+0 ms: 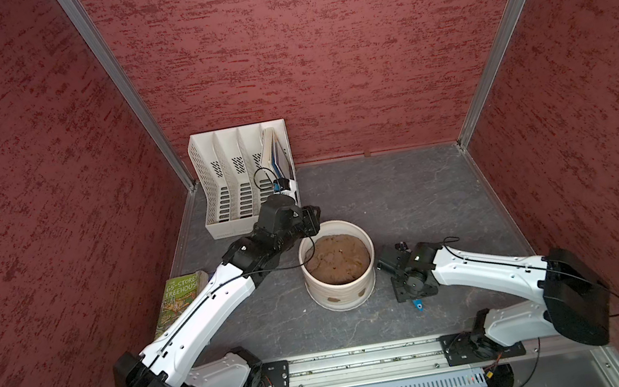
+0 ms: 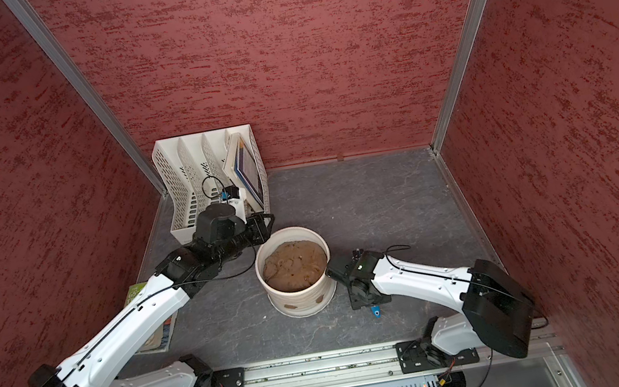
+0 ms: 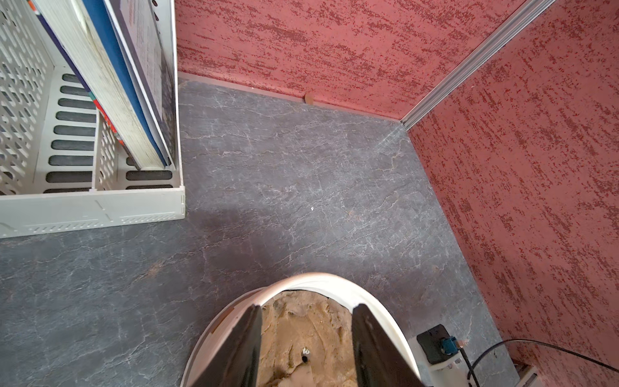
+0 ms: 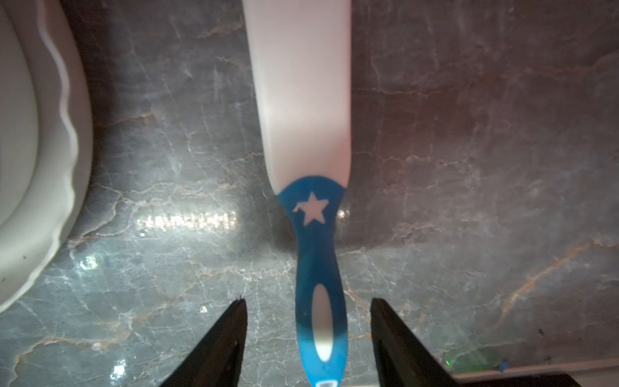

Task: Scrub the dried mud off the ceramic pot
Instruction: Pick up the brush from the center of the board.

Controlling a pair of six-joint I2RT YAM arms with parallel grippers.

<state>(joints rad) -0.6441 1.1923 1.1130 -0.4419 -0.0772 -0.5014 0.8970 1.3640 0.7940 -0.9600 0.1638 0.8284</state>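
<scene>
On the pot point(image 1: 344, 302), mud patches point(image 1: 333, 299) sit unscrubbed. The right gripper point(image 4: 308, 301) straddles the brush point(image 4: 316, 254), open, not gripping; the left gripper point(image 3: 307, 306) hovers open, empty.

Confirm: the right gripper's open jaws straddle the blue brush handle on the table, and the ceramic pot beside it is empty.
Not empty: the ceramic pot holds a lumpy brown mound, plain in both top views. The rest stands: the right gripper, open, straddles the blue brush handle.
</scene>
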